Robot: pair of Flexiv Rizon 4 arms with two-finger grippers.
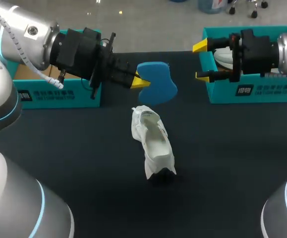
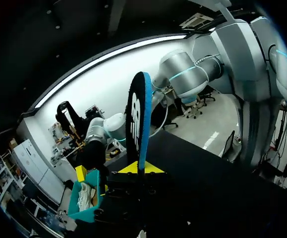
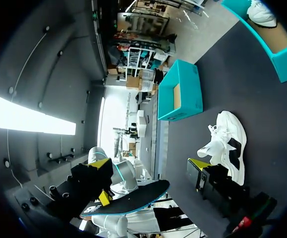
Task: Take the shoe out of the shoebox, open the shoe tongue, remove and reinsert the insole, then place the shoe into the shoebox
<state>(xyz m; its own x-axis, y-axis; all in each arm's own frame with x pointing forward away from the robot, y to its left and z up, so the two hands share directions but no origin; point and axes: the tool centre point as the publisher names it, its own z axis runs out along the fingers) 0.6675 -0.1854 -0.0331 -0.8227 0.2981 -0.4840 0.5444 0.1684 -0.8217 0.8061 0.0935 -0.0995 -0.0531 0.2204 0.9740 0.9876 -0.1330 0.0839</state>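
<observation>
- Overhead, the count is two teal shoeboxes, two white shoes, one blue insole and two grippers.
- One shoe (image 1: 153, 141) lies on the dark table (image 1: 74, 148) with its opening up.
- Beyond the shoe and to its left stands the left shoebox (image 1: 59, 94). Beyond it and to its right stands the right shoebox (image 1: 252, 89), with the second shoe (image 1: 223, 57) inside.
- Straight beyond the shoe and above the table, the left gripper (image 1: 139, 80) is pinched tight on the insole (image 1: 158, 82).
- Right of the shoe, at the near wall of the right shoebox, the right gripper (image 1: 201, 61) has its fingers spread wide and holds nothing.
- From the left wrist, the insole (image 2: 138, 114) is seen edge-on, rising from between the two yellow tips that press it from both sides. One shoebox (image 2: 86, 206) with one shoe in it shows further out.
- From the right wrist, the shoe (image 3: 227, 144) lies just beside one yellow fingertip (image 3: 199, 162). Both shoeboxes show beyond the shoe, the nearer one holding the second shoe (image 3: 261, 12). Well apart from the shoe, the other gripper holds the insole (image 3: 133, 198).
</observation>
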